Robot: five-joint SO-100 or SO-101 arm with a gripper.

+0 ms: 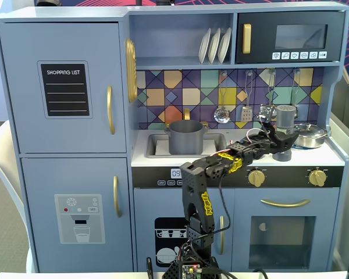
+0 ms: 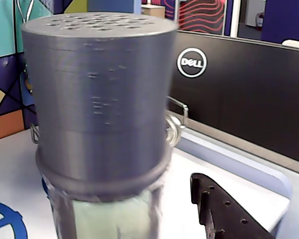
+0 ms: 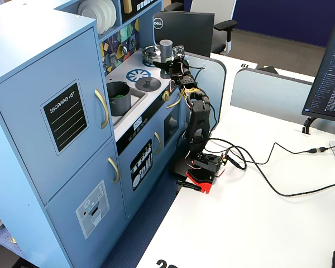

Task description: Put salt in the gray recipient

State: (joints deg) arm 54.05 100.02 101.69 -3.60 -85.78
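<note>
Closest to the wrist camera we had the salt shaker (image 2: 97,94) filling nearly the whole frame, holed cap up, with one dark finger (image 2: 224,211) beside it. The gripper (image 1: 282,139) sat right at the shaker (image 1: 285,116) over the stove top, but we honestly couldn't tell whether it was clamped on or just around it. We figured it stood upright so nothing spilled early. Further back, the gray pot (image 1: 186,137) waited in the sink, well apart from the shaker, open top ready. The steel pan (image 1: 310,135) sat just beside the shaker.
</note>
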